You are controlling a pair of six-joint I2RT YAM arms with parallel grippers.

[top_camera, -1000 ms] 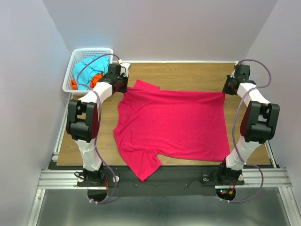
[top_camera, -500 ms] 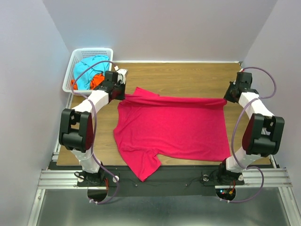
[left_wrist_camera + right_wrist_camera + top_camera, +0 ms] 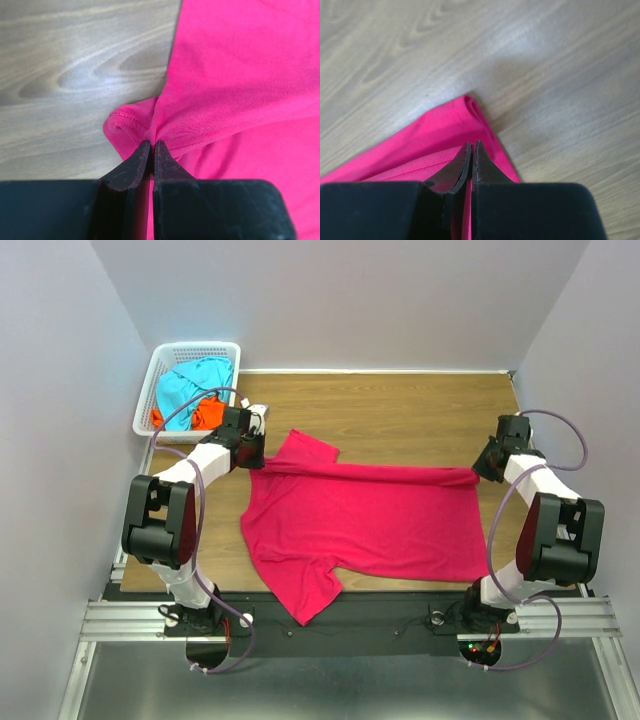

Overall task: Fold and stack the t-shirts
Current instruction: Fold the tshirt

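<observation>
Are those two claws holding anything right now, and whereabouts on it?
Yes, both pinch the crimson-pink t-shirt: the left gripper grips its far edge by the far sleeve, and the right gripper grips its far right corner.

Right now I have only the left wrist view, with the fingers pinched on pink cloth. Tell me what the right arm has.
Observer: The right gripper is shut on the far right corner of the same crimson-pink t-shirt.
Operator: Describe how the shirt lies.
Observer: Its far edge stretches from the left gripper to the right one, and a sleeve reaches past the near edge of the table.
Operator: List the other shirts.
Observer: A turquoise-blue t-shirt and an orange t-shirt sit in the white lattice basket at the far left corner.
</observation>
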